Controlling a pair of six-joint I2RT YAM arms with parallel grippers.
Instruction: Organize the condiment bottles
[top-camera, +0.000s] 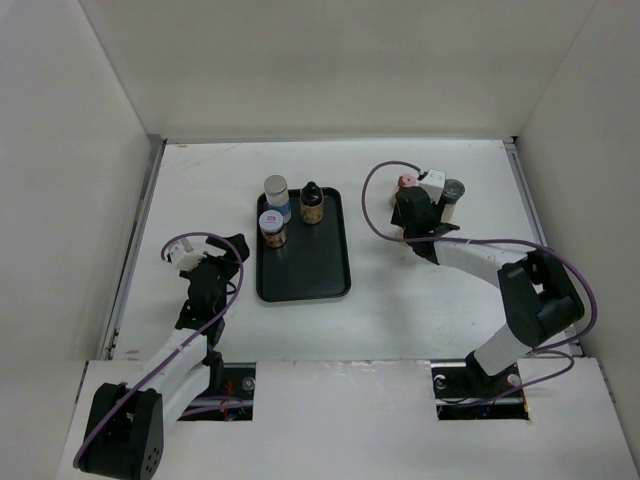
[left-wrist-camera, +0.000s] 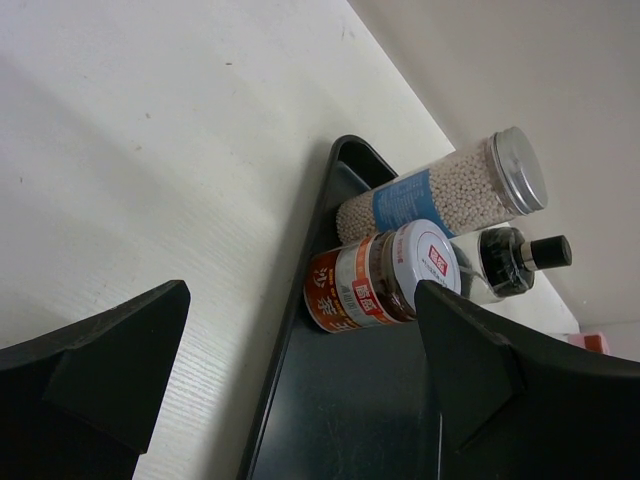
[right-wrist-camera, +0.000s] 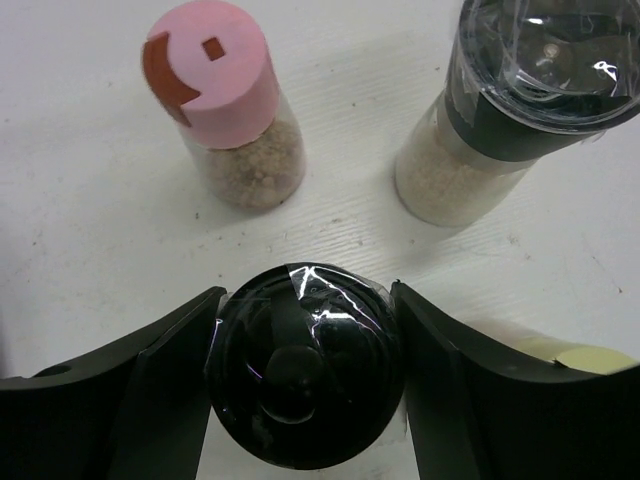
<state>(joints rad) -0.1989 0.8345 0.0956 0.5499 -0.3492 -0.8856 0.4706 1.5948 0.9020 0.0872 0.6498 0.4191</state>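
Observation:
A black tray (top-camera: 318, 272) holds three condiment bottles at its far end: a silver-capped one (top-camera: 276, 190), a black-capped one (top-camera: 312, 203) and a blue-rimmed, white-topped one (top-camera: 272, 227). My left gripper (top-camera: 213, 266) is open and empty, left of the tray. In its wrist view (left-wrist-camera: 300, 300) the same bottles show: silver cap (left-wrist-camera: 445, 195), white top (left-wrist-camera: 385, 280), black cap (left-wrist-camera: 515, 260). My right gripper (right-wrist-camera: 305, 335) is shut on a black-capped bottle (right-wrist-camera: 304, 385) standing on the table. Beyond it stand a pink-capped bottle (right-wrist-camera: 225, 100) and a dark-grey-capped bottle (right-wrist-camera: 505, 110).
The near half of the tray (left-wrist-camera: 400, 420) is bare. White walls enclose the table on three sides. A cream-coloured edge (right-wrist-camera: 580, 357) shows behind my right finger. In the top view my right gripper (top-camera: 412, 213) hides its bottle; the pink cap (top-camera: 406, 182) and grey cap (top-camera: 454, 190) stand behind it.

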